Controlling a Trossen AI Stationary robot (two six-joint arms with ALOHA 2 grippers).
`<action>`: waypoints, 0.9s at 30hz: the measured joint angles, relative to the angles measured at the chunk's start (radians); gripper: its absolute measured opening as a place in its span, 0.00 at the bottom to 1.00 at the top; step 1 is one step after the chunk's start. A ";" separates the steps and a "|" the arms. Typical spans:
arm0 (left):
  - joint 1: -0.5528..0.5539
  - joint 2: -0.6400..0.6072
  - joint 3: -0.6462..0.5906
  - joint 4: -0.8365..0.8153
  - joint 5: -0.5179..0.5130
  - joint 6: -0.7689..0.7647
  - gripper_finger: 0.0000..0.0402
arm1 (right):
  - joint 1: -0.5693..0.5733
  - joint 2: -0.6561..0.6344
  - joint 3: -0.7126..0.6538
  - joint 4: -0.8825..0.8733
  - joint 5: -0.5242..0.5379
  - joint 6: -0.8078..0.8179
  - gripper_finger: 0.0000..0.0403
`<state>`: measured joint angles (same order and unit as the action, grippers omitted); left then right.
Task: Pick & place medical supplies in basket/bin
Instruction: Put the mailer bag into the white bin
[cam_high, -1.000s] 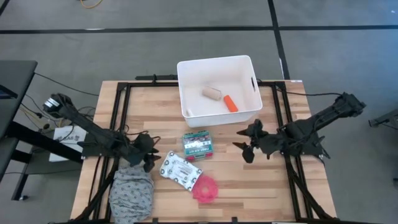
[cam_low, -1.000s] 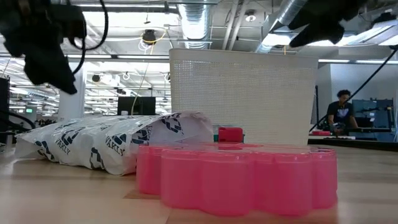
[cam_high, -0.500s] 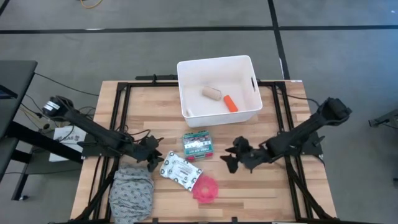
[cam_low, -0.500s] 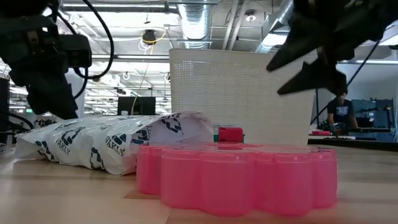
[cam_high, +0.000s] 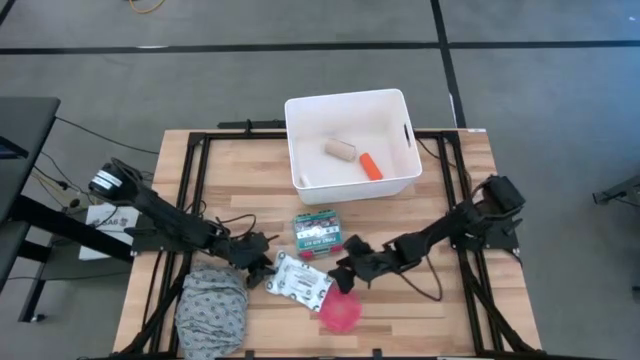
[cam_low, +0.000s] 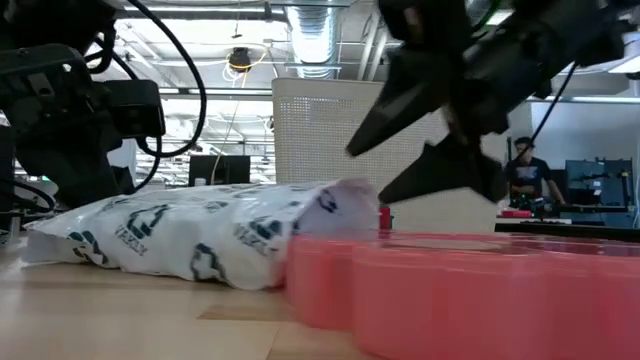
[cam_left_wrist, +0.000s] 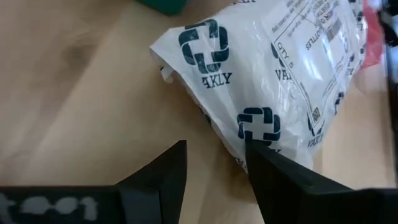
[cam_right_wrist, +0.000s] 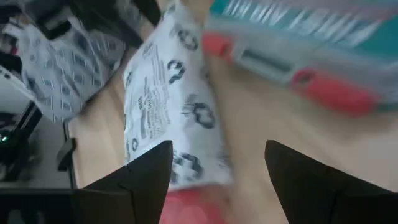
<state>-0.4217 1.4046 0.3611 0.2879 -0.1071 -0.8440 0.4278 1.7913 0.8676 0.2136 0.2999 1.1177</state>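
We are looking down on a wooden tabletop (cam_high: 450, 310) with 2 arms reaching in toward its front middle. The left gripper (cam_high: 262, 276) is sitting low at the left end of the white packet with black print (cam_high: 303, 283), and in its wrist view its 2 dark fingers (cam_left_wrist: 163, 180) are standing apart with a clear gap, 1 of them touching the packet's edge (cam_left_wrist: 273, 93); nothing is lying between them. The right gripper (cam_high: 345, 272) is hanging at the packet's right end, just above the pink round disc (cam_high: 340, 314), and its jaws are spread wide, holding nothing, as its wrist view shows over the packet (cam_right_wrist: 171, 106) and the disc (cam_right_wrist: 186, 208).

The packet is lying flat near the front edge of the tabletop, between the 2 grippers. The disc is lying just in front of it, touching or nearly touching its right corner; we cannot tell which. The green-and-red box (cam_high: 318, 232) is resting just behind the packet, toward the middle of the tabletop. The white bin (cam_high: 300, 140) is standing at the back edge, and inside it are lying the beige roll (cam_high: 340, 151) and the orange tube (cam_high: 370, 166). The grey patterned cloth bundle (cam_high: 212, 310) is sitting at the front left corner.
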 joint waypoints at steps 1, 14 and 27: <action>0.000 0.015 0.000 0.024 0.011 0.000 0.38 | -0.002 0.016 0.012 -0.003 -0.023 0.007 0.62; 0.000 0.044 0.000 0.246 0.052 -0.010 0.38 | -0.003 0.052 0.106 -0.121 -0.120 0.061 0.62; -0.003 0.044 0.000 0.244 0.060 -0.026 0.38 | 0.059 -0.005 0.106 -0.256 -0.121 0.200 0.62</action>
<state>-0.4252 1.4487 0.3614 0.5316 -0.0475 -0.8696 0.4866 1.7863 0.9733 -0.0423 0.1790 1.3181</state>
